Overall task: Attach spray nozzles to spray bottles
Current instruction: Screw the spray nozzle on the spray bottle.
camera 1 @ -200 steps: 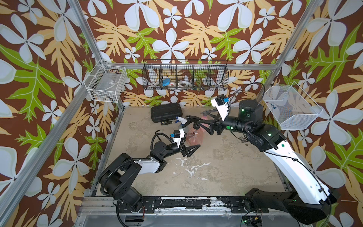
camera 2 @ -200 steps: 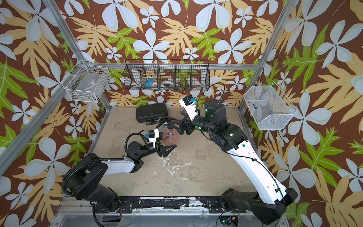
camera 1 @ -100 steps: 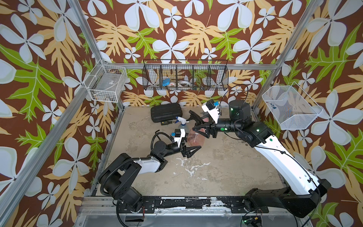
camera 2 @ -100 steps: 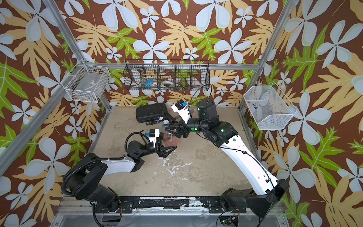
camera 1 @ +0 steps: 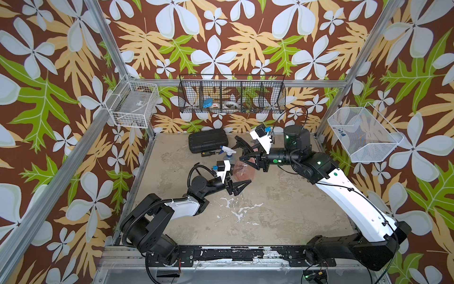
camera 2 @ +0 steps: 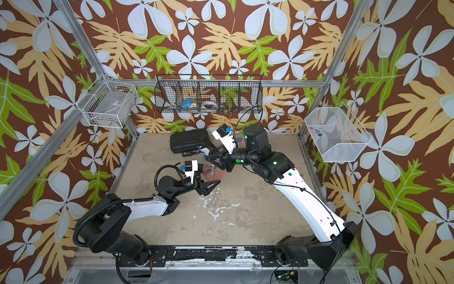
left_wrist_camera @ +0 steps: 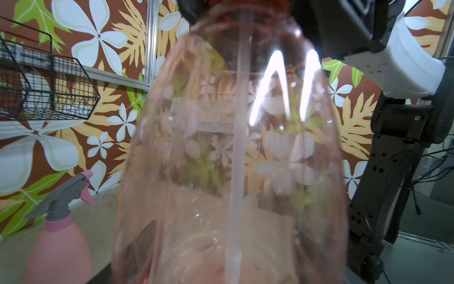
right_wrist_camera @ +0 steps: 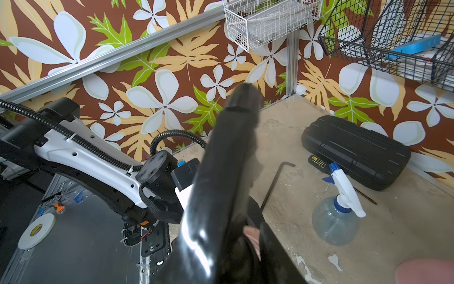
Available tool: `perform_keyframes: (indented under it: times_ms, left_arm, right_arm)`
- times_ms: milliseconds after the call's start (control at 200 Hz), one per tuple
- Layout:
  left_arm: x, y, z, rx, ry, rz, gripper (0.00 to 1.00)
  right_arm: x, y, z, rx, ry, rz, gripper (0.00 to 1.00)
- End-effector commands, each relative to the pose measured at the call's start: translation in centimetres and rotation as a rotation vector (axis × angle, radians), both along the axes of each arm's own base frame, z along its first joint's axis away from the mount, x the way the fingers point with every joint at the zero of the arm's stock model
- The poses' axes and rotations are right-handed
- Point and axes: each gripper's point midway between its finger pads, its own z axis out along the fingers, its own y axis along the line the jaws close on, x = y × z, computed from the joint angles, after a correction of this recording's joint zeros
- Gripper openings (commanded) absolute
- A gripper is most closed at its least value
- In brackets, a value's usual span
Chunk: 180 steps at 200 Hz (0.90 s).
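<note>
table: scuffed beige table (camera 1: 270,209) | room: floral-papered walls (camera 1: 221,49) | left fingers (camera 1: 239,186): gripping translucent orange plastic bottle (camera 1: 244,169) | right fingers (camera 1: 250,156): around black plastic spray nozzle (right_wrist_camera: 233,152), grip unclear

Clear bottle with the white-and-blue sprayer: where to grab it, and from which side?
Probably best at the blue collar on the neck of the clear bottle, coming in level from the side away from the black case. The bottle stands upright, its belly is wide and round, the sprayer overhangs above, and the case sits close on one side.
</note>
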Motion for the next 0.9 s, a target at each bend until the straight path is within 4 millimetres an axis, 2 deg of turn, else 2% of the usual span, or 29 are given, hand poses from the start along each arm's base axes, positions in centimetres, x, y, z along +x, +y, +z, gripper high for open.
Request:
perform_keyframes:
  times_ms: [0, 250, 465, 490, 576, 721, 896]
  left_arm:
    - [0.8, 1.1, 1.4, -0.031, -0.071, 0.107, 0.57]
    - [0.9, 1.2, 1.5, -0.024, -0.082, 0.119, 0.57]
    - [1.5, 2.0, 2.6, -0.071, -0.074, 0.172, 0.57]
    - [1.8, 2.2, 2.8, -0.078, -0.074, 0.192, 0.57]
    - [2.7, 3.0, 3.3, -0.096, -0.079, 0.275, 0.57]
    - [4.5, 4.7, 3.7, -0.118, -0.082, 0.475, 0.57]
    - [5.4, 5.7, 3.9, -0.139, -0.071, 0.656, 0.57]
  right_arm:
    - [0.2, 0.1, 0.4, 0.008, -0.006, -0.017, 0.37]
    - [-0.1, 0.6, 0.5, -0.007, -0.022, -0.026, 0.31]
    - [0.7, 1.2, -0.5, -0.054, -0.037, -0.133, 0.04]
    - [1.1, 1.2, -0.8, -0.053, -0.025, -0.16, 0.0]
    - [2.2, 1.2, -1.9, -0.066, 0.022, -0.26, 0.0]
    - [4.0, 0.2, -3.1, -0.073, 0.086, -0.554, 0.0]
    - [4.5, -1.1, -4.0, -0.014, 0.167, -0.838, 0.0]
